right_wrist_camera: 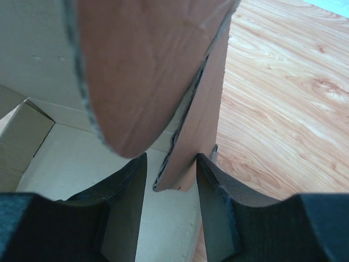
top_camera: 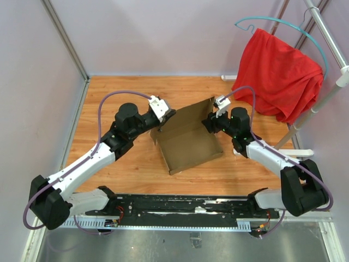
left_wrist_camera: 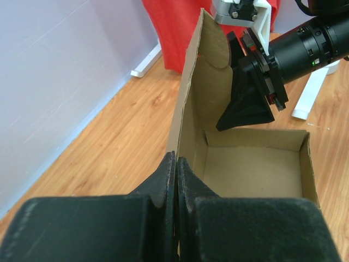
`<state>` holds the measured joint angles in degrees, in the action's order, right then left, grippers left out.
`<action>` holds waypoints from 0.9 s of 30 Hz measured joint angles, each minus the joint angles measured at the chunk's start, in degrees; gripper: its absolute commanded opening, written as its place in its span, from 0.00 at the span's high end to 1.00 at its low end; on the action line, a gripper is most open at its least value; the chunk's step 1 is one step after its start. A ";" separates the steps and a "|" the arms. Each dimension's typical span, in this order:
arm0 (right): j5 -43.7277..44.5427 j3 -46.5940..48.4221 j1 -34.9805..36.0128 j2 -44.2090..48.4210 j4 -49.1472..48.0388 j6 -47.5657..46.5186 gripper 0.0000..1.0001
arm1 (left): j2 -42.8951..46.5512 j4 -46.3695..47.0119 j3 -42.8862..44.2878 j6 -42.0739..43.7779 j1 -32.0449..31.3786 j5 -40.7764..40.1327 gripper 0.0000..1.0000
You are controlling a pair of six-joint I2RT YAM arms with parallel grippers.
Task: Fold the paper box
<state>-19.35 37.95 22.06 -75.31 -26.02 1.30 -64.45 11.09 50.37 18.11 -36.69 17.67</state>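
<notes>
The paper box is a shallow brown carton in the middle of the wooden table, with its far flap standing up. My left gripper is at the box's left far corner. In the left wrist view it is shut on the edge of the box's far flap. My right gripper is at the right far corner. In the right wrist view it stands open astride a raised brown flap, whose outer face touches the right finger. A gap is left at the other finger.
A red cloth hangs from a teal hanger on a metal rack at the back right. The rack's white foot rests on the table beside my right arm. Pale walls close off the left and back of the wooden table.
</notes>
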 measured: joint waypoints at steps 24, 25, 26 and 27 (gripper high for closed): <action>-2.03 2.69 2.21 -9.77 -9.99 4.96 0.45 | -2.58 0.92 0.00 -2.10 0.02 0.39 1.00; -1.64 2.56 2.23 -9.55 -10.12 5.11 0.45 | -2.58 0.90 0.00 -2.08 0.02 0.35 1.00; -0.98 2.10 2.34 -9.01 -10.21 5.20 0.46 | -2.58 0.83 0.07 -1.92 0.02 0.35 1.00; -0.04 1.18 2.58 -8.02 -10.29 5.33 0.45 | -2.58 0.76 0.22 -1.84 0.02 0.35 1.00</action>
<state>-19.40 39.13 24.64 -83.33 -36.32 6.63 -67.02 11.86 50.59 16.27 -36.67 18.02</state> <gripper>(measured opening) 0.548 0.017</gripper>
